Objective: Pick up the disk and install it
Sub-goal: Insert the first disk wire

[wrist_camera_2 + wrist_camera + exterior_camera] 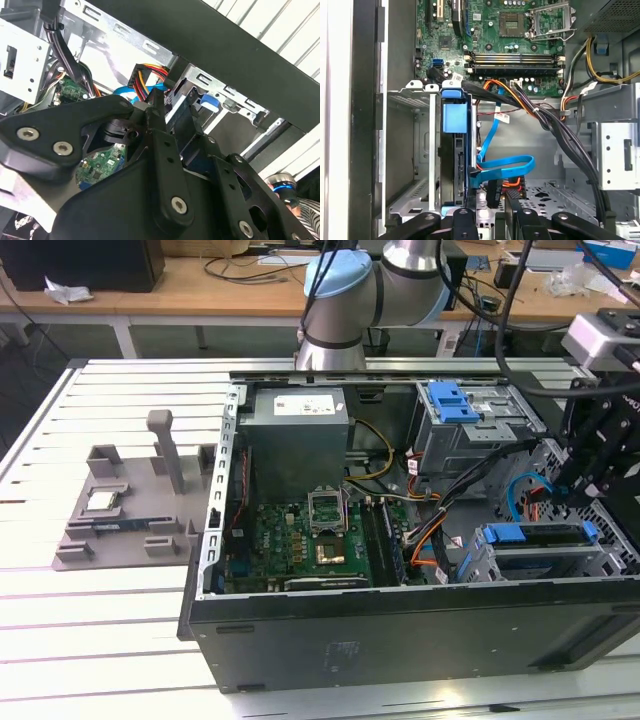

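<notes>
White slatted bench (120, 610) is carrying the open computer case (400, 635), the tool (600, 465) is hovering at its right end, grip state unclear, over the disk (535, 536) sitting edge-up in its bay; loose cables (502, 167) beside it are risking a snag.

Green motherboard (300, 535) inside a black computer case (400, 635); blue rails on the disk (540, 536); grey power supply (297, 455); white slatted counter (90, 640); light-blue ribbon cable (506, 165).

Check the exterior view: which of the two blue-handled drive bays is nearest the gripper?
The lower bay, at the case's front edge on the exterior view's right. The gripper hangs just above it; the other bay sits farther back, beside the power supply.
</notes>
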